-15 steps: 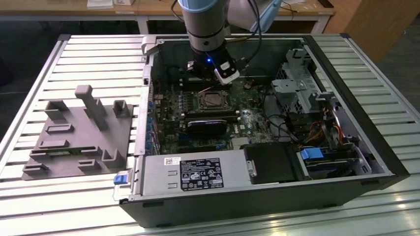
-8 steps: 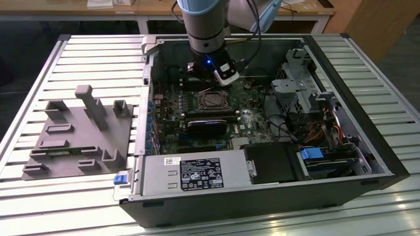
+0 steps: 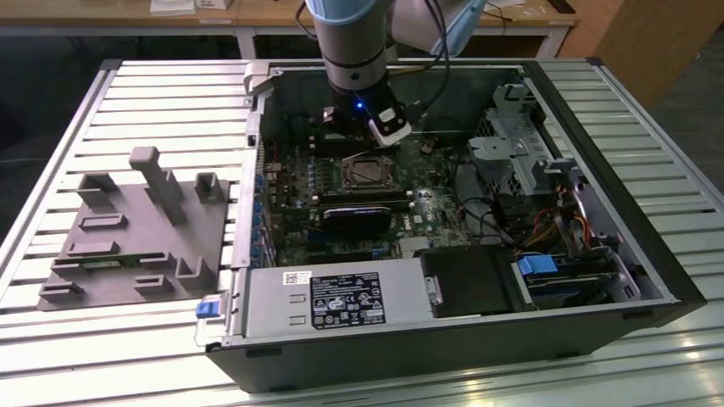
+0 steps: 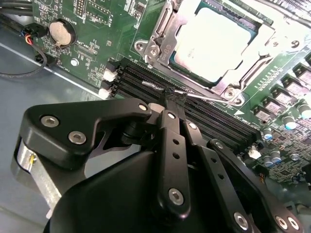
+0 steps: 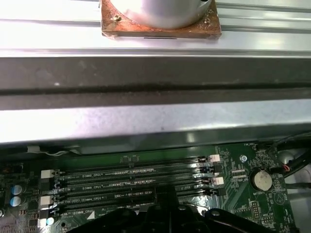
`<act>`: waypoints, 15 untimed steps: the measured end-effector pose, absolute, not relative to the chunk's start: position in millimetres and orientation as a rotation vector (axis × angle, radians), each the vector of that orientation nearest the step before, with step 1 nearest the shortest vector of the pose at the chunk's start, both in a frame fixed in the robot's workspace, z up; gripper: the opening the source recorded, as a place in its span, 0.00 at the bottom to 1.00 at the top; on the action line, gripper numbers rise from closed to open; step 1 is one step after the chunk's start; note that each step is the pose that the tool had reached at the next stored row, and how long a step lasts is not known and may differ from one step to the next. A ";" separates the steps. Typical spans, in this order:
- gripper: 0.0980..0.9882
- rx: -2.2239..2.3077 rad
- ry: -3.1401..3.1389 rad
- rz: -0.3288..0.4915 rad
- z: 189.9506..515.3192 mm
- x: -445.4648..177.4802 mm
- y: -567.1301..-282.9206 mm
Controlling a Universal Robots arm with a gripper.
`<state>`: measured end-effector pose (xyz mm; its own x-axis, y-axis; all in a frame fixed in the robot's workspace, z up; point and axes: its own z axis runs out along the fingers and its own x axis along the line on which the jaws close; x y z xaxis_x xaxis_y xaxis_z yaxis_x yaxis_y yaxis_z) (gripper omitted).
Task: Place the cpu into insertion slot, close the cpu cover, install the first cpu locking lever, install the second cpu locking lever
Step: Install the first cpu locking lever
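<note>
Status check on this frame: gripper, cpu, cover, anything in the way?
Gripper jaws together, tip at a thin locking lever. Cpu seated, cpu cover down over it. Memory slots close under the tip.

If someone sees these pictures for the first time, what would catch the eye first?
In the exterior view, the arm reaches down into an open computer case on a slatted table. In the second wrist view, the pale cpu lies framed by the cpu cover, with the black gripper at a thin silver lever beside it.
</note>
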<state>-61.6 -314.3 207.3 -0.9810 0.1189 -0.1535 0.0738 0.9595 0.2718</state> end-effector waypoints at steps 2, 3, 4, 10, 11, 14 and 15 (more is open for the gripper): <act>0.01 0.147 2.942 0.396 206.9 -61.4 -313.5; 0.01 0.147 2.942 0.395 206.6 -61.2 -313.1; 0.01 0.147 2.942 0.394 206.4 -60.9 -312.8; 0.01 0.154 2.942 0.387 204.9 -59.6 -312.3; 0.01 0.157 2.942 0.385 204.8 -59.5 -312.3; 0.01 0.170 2.940 0.380 204.4 -59.5 -312.3; 0.01 0.175 2.940 0.378 204.3 -59.5 -312.3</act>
